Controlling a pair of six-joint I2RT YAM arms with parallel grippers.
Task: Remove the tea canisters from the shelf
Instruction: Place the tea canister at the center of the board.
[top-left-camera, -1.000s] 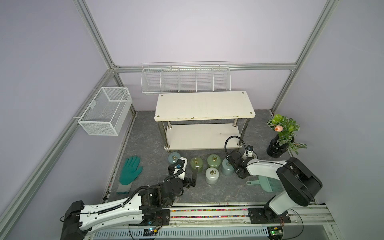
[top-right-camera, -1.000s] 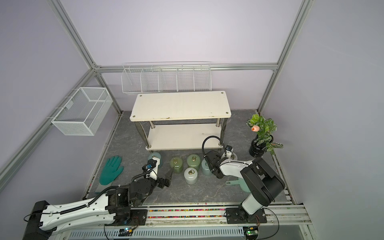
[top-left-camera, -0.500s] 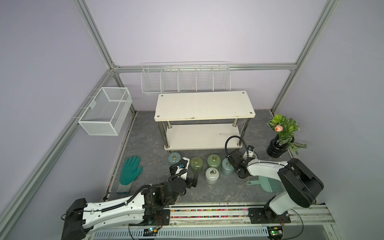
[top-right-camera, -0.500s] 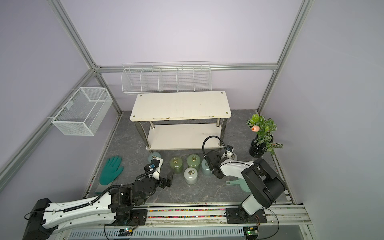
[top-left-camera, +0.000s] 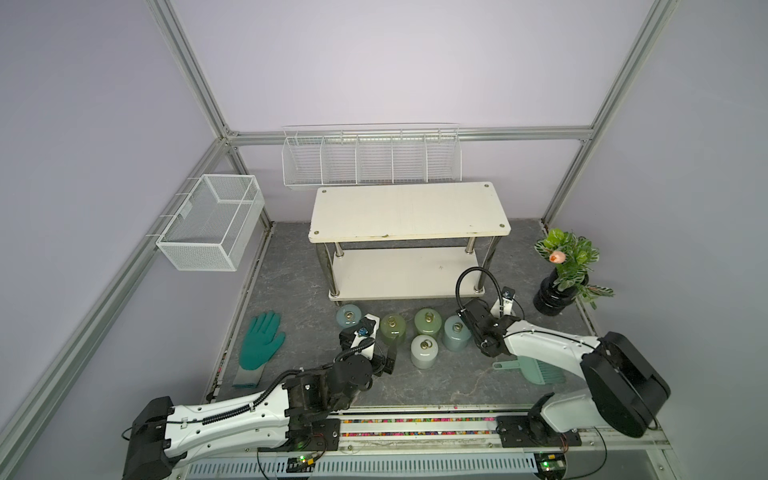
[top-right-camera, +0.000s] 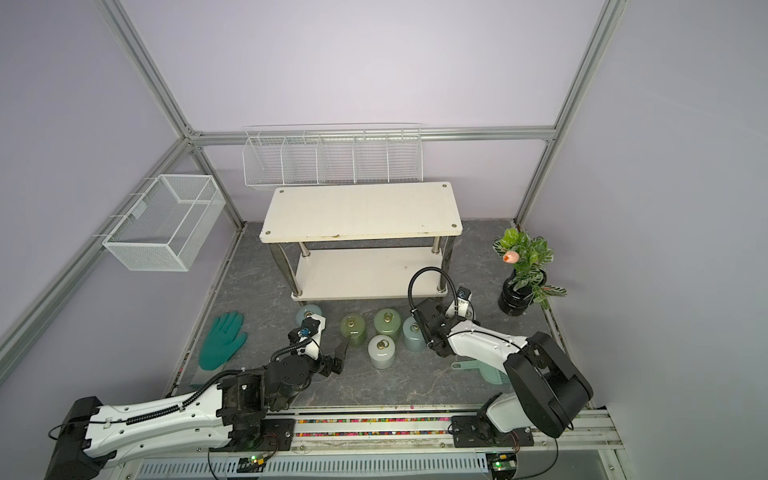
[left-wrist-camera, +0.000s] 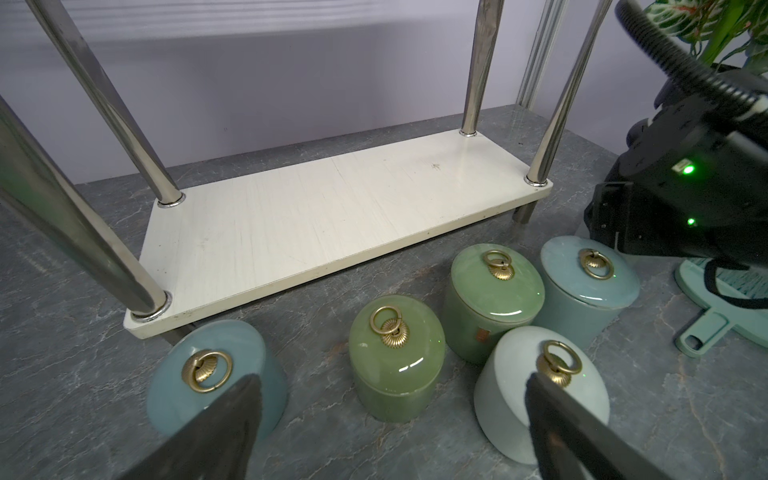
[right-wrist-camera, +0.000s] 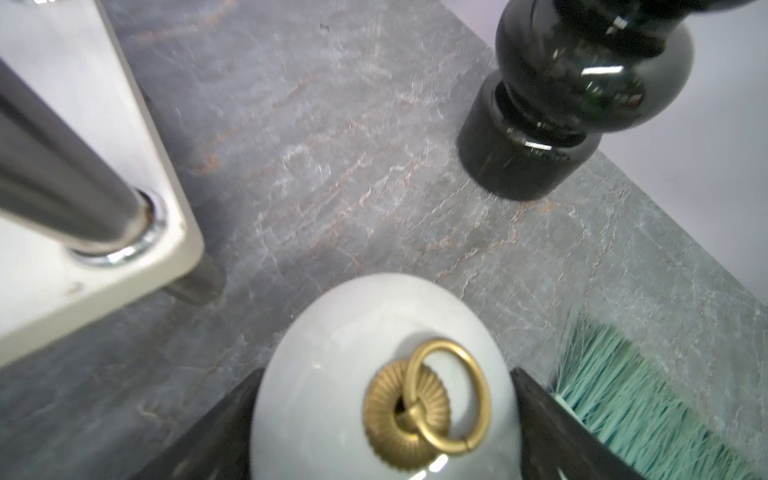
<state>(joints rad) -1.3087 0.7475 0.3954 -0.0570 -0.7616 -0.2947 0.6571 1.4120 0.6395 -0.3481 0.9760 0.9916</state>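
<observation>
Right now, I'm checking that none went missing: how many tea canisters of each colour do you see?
White tea canisters: 2
Pale blue tea canisters: 2
Green tea canisters: 2
Total: 6

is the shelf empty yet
Empty. Both boards of the shelf are bare; five canisters stand on the grey surface before it, and a white canister sits inside the right gripper.
</observation>
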